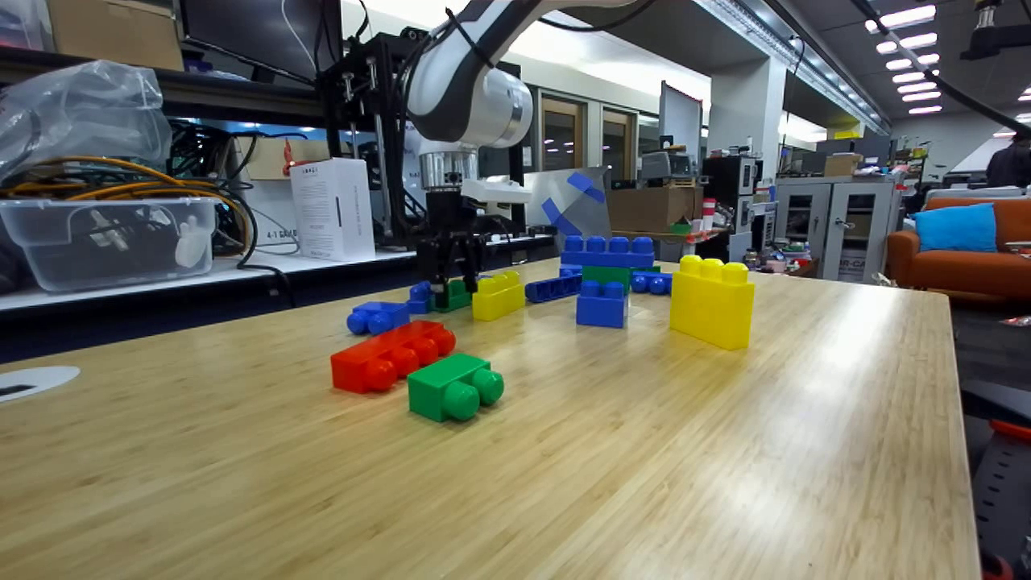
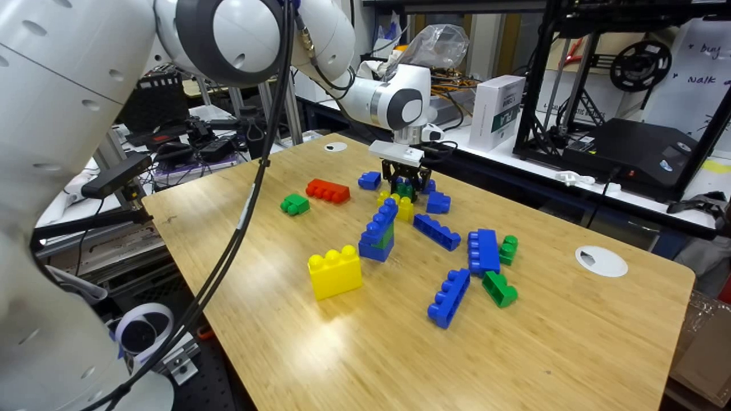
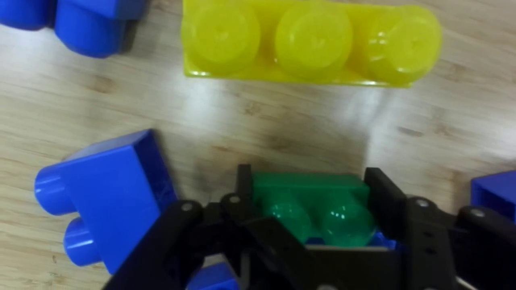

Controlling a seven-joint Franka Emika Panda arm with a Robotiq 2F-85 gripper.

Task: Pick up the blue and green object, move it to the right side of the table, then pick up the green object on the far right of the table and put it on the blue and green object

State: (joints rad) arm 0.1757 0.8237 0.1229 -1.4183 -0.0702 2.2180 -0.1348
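Between the black fingers of my gripper (image 3: 308,172) sits a green brick (image 3: 310,197) with two round studs; the pads press close against both its ends. A little blue shows behind and below it, and I cannot tell if it is joined on. In both exterior views the gripper (image 2: 406,192) is low at the tabletop, partly hiding this brick. The blue and green object (image 2: 378,224), a small tower, stands apart near the middle of the table (image 2: 400,365). Two other green bricks lie on the right, one open-sided (image 2: 499,289), one beside a blue brick (image 2: 508,249).
A yellow brick (image 3: 310,48) stands close in front of the jaws. Blue bricks lie on both sides of the gripper, one (image 3: 113,193) very near. A larger yellow brick (image 2: 336,274), a red brick (image 2: 328,191) and a green brick (image 2: 295,204) are scattered further off.
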